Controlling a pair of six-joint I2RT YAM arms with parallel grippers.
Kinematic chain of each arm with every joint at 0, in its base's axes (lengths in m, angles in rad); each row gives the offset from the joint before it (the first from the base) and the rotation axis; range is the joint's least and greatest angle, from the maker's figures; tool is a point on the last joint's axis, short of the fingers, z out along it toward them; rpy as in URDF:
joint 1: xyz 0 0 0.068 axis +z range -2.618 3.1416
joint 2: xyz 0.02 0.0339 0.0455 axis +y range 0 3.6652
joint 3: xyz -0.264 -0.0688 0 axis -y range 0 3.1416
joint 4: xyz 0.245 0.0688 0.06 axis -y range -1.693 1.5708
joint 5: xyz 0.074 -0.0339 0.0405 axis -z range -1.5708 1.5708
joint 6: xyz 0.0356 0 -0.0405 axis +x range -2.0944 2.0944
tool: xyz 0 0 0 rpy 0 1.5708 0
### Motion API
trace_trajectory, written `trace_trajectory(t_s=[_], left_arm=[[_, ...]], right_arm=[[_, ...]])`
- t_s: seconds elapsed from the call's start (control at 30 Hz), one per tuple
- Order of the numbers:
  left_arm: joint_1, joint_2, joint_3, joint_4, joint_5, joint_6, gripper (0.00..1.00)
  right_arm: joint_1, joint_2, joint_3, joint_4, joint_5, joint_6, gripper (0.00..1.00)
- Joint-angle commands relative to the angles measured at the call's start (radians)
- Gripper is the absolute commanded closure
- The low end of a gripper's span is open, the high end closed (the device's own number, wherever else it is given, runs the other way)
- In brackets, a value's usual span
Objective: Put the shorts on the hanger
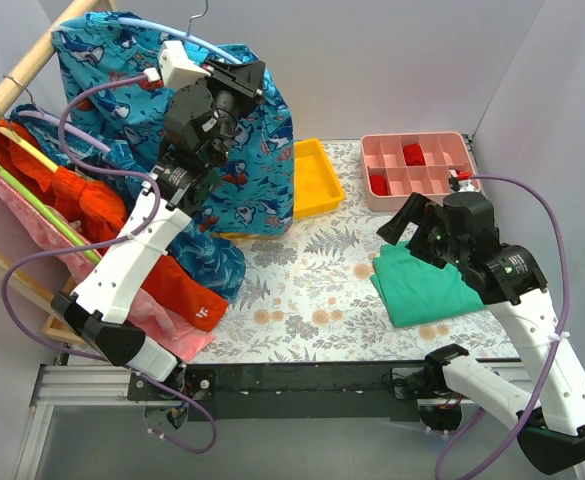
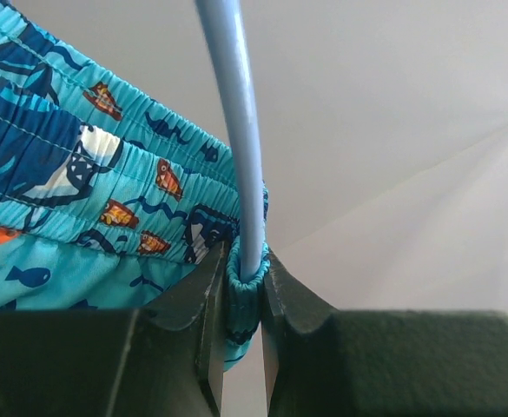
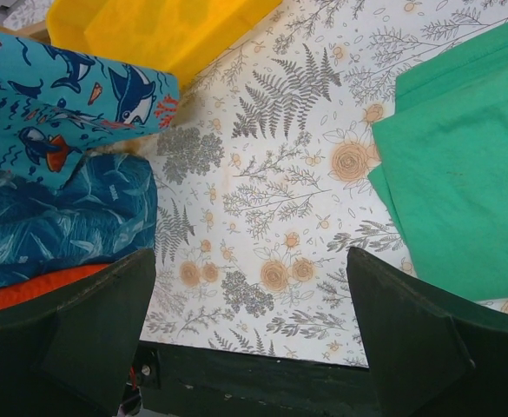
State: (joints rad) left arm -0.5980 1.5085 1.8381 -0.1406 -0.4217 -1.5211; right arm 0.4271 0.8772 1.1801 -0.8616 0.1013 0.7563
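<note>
The turquoise printed shorts hang from the thin light-blue hanger at the back left, above the table. My left gripper is raised at the hanger's right end. In the left wrist view the gripper is shut on the shorts' elastic waistband, which wraps round the tip of the hanger. My right gripper is open and empty, raised well above the floral mat. In the right wrist view its jaws stand wide apart, with a leg of the shorts at the upper left.
A wooden rack at the left holds orange and pink garments on other hangers. A darker teal garment lies under the shorts. A yellow tray and a pink compartment tray stand at the back. A folded green cloth lies at the right.
</note>
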Motion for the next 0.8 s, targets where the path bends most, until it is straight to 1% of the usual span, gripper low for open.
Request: trace_trajectory(t_s=[0.0, 0.1, 0.2, 0.27, 0.33, 0.4, 0.5, 0.53, 0.57, 0.77], left_arm=[[-0.046, -0.037, -0.011, 0.055, -0.029, -0.056, 1.00], [-0.075, -0.044, -0.023, 0.065, -0.071, -0.034, 1.00], [-0.079, -0.057, -0.048, 0.090, -0.100, -0.039, 1.00], [-0.075, -0.059, -0.036, 0.082, -0.121, -0.017, 1.00], [-0.060, -0.050, -0.007, 0.055, -0.106, -0.019, 1.00], [-0.013, -0.042, 0.029, 0.023, -0.054, -0.046, 1.00], [0.061, -0.034, 0.047, -0.022, 0.029, -0.102, 1.00], [0.105, -0.036, 0.047, -0.027, 0.053, -0.140, 1.00], [0.127, -0.036, 0.047, -0.036, 0.101, -0.158, 1.00], [0.245, -0.047, 0.036, -0.043, 0.188, -0.230, 1.00]], right_arm=[[0.002, -0.010, -0.005, 0.027, 0.011, 0.003, 0.01], [0.002, -0.018, -0.011, 0.027, 0.017, 0.003, 0.01], [0.002, -0.020, -0.011, 0.026, 0.017, -0.002, 0.01], [0.002, -0.021, -0.014, 0.024, 0.017, -0.003, 0.01], [0.002, -0.023, -0.019, 0.026, 0.020, -0.005, 0.02], [0.002, -0.023, -0.022, 0.026, 0.018, -0.006, 0.01], [0.002, -0.026, -0.022, 0.024, 0.018, -0.008, 0.02], [0.002, -0.026, -0.022, 0.022, 0.020, -0.009, 0.02], [0.002, -0.027, -0.020, 0.022, 0.020, -0.009, 0.01], [0.002, -0.021, -0.016, 0.022, 0.021, -0.011, 0.01]])
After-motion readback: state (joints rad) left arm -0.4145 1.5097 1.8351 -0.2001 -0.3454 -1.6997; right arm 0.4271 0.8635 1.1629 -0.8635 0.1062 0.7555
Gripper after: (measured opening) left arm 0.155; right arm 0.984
